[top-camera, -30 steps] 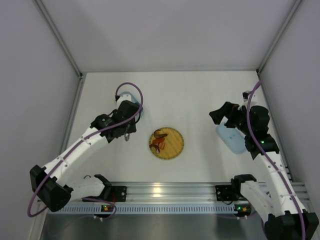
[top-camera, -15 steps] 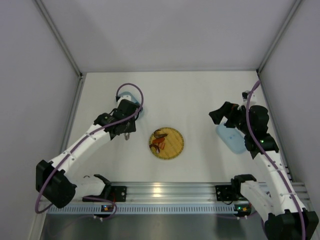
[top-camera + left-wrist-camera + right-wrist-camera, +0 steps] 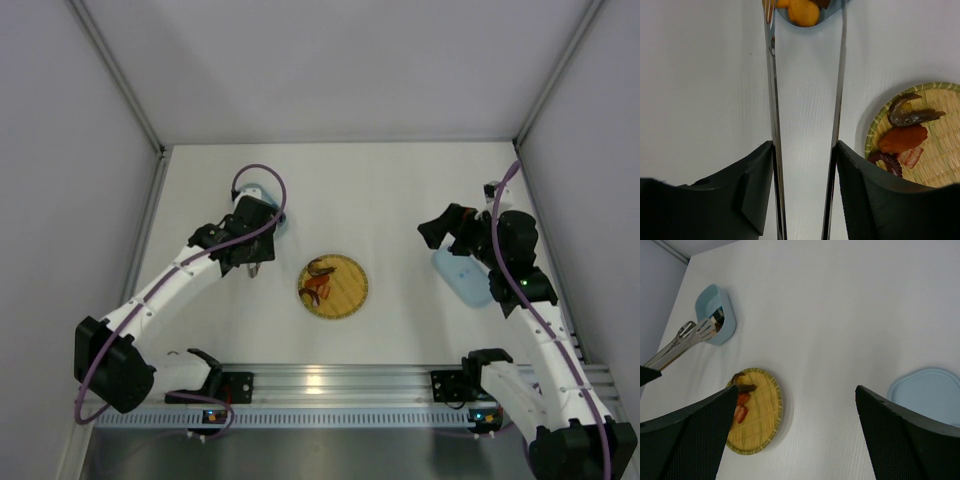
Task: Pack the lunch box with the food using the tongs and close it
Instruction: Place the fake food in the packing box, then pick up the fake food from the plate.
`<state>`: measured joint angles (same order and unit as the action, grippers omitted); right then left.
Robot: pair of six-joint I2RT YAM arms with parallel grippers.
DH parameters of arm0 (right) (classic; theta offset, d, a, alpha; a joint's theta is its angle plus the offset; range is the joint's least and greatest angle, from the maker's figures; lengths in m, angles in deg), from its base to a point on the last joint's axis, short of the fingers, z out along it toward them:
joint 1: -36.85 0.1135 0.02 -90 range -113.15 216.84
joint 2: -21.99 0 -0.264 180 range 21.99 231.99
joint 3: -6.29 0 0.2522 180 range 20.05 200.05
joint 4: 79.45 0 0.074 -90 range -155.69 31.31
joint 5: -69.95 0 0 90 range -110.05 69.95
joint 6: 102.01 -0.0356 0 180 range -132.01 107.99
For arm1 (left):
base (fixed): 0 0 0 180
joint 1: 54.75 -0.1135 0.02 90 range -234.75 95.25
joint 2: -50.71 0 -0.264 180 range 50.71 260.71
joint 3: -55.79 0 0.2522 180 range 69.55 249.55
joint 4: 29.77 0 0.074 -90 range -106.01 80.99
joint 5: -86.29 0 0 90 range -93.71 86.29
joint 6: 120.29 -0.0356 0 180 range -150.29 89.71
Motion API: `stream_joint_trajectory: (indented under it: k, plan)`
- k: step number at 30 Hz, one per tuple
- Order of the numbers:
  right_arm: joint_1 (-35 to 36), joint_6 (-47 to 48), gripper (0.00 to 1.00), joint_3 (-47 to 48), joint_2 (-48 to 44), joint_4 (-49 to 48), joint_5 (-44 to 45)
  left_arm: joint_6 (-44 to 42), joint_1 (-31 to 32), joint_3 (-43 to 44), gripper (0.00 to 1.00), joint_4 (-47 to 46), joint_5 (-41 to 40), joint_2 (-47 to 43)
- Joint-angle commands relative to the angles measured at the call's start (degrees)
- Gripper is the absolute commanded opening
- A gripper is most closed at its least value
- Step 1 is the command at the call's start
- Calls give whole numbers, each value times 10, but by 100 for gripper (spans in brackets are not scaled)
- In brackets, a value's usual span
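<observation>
lunch box (image 3: 728, 324) w/ orange food (image 3: 804, 11), plate (image 3: 762, 431) w/ red-brown pcs (image 3: 902, 139)

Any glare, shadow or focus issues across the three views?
Top external: glare patch on the aluminium rail, otherwise even light. Left wrist: polished tongs mirror the white table, so their arms nearly blend in; plate is sharp. Right wrist: only soft shadows by the lunch box and plate, no visible blur.

Extends the left arm (image 3: 170, 285) forward and inward, with the left gripper (image 3: 804, 150) pinching the tongs (image 3: 839, 75) between both fingers. Holds the right arm (image 3: 545, 335) raised, with the right gripper (image 3: 796, 390) spread wide, gripping nothing.
</observation>
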<state>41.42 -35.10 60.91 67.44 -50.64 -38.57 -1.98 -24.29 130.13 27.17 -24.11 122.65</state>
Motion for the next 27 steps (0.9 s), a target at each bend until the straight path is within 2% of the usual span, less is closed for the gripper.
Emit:
stream_joint_trajectory:
  k: [1, 9, 16, 20, 27]
  plan:
    - [-9, 8, 99, 1, 0, -17, -7, -7, -4, 5, 57, -34, -1, -7]
    - [-9, 8, 99, 3, -1, -15, -6, -15, -4, 16, 57, -33, 29, -26]
    - [-10, 7, 100, 3, 3, -20, -5, -34, 0, 33, 53, -28, 105, -72]
    - [-9, 7, 99, 2, 5, -20, -5, -35, 31, 36, 52, -19, 123, -81]
    - [-9, 6, 100, 1, 3, -19, -2, -16, 162, 44, 52, 22, 86, -80]
